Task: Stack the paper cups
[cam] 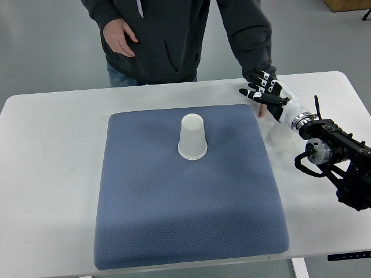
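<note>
A white paper cup [192,137] stands upside down on the blue mat [185,197], a little above its middle. A second white paper cup [279,139] stands on the white table just off the mat's right edge, partly hidden under my right wrist. My right hand [262,91] comes in from the right and hovers over the mat's far right corner, above and to the left of that second cup. Its black and white fingers are spread and hold nothing. My left arm does not show.
A person in a dark hoodie [174,35] stands at the far side of the table [52,162]. One of the person's hands reaches down behind my right hand, with a finger [262,110] showing at the mat's corner. The other hand [119,37] hangs by the body.
</note>
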`<state>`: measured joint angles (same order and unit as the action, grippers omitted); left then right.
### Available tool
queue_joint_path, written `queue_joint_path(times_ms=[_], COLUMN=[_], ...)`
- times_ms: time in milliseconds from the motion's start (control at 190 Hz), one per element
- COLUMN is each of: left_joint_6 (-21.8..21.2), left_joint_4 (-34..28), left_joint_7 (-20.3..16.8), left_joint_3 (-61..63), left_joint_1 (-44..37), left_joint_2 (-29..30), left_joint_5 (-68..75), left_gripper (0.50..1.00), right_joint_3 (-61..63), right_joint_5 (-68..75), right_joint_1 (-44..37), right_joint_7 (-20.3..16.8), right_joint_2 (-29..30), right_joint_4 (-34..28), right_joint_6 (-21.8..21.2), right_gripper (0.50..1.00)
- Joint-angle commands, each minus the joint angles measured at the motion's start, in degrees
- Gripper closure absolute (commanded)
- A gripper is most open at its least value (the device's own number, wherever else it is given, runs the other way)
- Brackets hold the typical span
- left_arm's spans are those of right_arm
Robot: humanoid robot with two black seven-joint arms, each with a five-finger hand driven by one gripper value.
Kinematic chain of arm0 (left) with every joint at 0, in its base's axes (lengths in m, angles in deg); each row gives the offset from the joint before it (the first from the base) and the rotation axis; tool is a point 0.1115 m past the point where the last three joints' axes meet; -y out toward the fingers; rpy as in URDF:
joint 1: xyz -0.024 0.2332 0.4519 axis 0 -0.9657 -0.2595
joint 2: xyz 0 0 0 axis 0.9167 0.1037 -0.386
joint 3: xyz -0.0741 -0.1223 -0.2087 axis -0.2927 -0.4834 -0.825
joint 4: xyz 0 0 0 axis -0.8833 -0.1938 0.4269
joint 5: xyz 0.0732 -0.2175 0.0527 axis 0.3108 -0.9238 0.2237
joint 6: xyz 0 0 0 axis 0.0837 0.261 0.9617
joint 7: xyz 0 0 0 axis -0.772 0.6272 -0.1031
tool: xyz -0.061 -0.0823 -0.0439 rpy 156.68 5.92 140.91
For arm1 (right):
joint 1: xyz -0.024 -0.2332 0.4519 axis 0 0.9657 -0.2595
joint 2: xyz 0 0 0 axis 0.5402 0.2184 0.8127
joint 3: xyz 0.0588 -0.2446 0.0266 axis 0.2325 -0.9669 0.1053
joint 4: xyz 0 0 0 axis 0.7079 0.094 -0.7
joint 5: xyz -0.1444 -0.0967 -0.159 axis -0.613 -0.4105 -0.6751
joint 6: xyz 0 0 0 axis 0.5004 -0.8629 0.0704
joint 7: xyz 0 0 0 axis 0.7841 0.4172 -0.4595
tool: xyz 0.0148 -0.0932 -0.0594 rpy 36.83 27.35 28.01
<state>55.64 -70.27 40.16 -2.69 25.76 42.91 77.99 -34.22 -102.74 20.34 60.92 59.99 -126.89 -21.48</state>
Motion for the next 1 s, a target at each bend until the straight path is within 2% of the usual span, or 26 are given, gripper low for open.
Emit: queue_joint_path(times_ms=[0, 995], left_joint_6=[-0.09, -0.09], left_joint_4=[-0.13, -0.75], left_joint_7=[-0.03, -0.03], left_joint_3=[0.06, -0.11], left_joint_1=[0.00, 0.00], left_joint_2=[0.00, 0.00], left_joint_5=[-0.05, -0.05], left_gripper=[0.500, 0.500], right_joint_3=[0.00, 0.00], right_joint_5=[0.01, 0.01], right_joint_1=[0.05, -2.76], right_joint_7=[0.00, 0.09], right_joint_2=[0.00, -0.17], right_joint_4=[0.00, 0.09], right_joint_6=[0.00, 0.09], right_gripper=[0.581, 0.581])
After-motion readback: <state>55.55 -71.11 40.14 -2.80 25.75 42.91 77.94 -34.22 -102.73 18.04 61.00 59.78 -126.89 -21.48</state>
